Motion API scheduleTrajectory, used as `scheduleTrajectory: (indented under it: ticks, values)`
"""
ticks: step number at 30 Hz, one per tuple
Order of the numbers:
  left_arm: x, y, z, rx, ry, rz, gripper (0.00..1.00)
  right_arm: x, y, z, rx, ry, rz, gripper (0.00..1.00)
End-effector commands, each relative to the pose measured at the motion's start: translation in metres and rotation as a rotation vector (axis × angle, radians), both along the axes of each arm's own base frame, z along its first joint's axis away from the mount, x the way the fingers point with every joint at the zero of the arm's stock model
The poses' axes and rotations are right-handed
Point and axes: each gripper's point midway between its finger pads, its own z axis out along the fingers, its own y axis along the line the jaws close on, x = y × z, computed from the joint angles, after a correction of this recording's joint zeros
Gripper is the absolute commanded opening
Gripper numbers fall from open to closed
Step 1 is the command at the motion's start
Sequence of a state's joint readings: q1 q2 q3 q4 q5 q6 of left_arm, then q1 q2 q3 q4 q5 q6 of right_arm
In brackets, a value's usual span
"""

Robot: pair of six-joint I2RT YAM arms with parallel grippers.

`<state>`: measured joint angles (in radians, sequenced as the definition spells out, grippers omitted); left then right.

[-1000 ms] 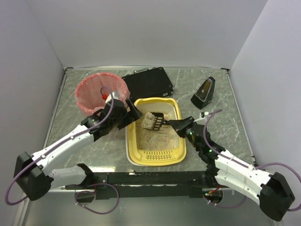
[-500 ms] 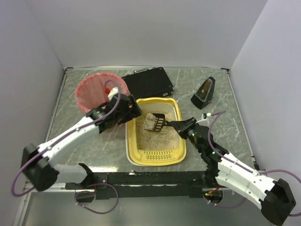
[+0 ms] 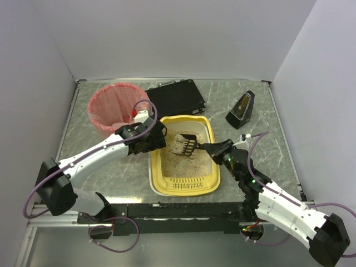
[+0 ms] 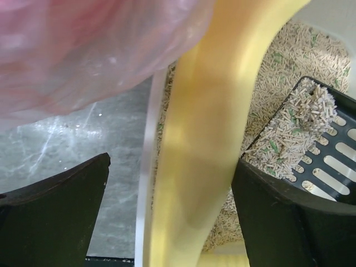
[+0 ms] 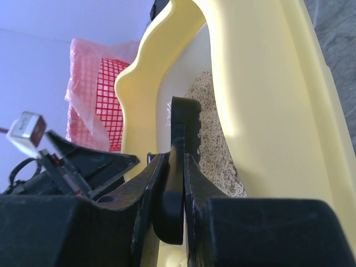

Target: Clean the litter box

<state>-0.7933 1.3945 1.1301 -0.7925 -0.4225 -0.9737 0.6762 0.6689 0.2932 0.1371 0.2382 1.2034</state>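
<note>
Top view: the litter box [image 3: 207, 183] sits mid-table, sandy litter inside. Your left gripper [image 3: 156, 139] is at the box's far-left rim, jaws spread wide, nothing held. Your right gripper [image 3: 214, 147] is at the box's right rim, clamped on the black scoop [image 3: 186, 144], which hangs over the box's far half w/ litter on it. The pink-lined bin [image 3: 110, 105] is far-left of the box, the black case [image 3: 175, 97] behind it.

Left wrist: the box rim runs btwn the fingers [image 4: 55, 217]; contact, can't tell.

Right wrist: fingers [image 5: 146, 183] pinch the scoop handle tight, just left of the box wall.
</note>
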Motion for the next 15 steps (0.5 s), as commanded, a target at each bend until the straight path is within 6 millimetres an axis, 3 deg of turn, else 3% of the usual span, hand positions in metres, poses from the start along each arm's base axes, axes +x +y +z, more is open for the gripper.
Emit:
scheduleTrajectory:
  ticks: [1,9,15]
  values:
    - [-0.005,0.028,0.006,0.064,-0.029,0.081,0.93,0.005,0.004,0.023,0.046,-0.059,0.006,0.0]
    - [-0.011,0.042,-0.002,0.118,-0.011,0.112,0.93,0.004,0.007,0.027,0.054,-0.078,0.024,0.0]
    - [-0.007,0.043,0.004,0.103,-0.036,0.119,0.92,0.002,0.005,0.032,0.068,-0.088,0.02,0.0]
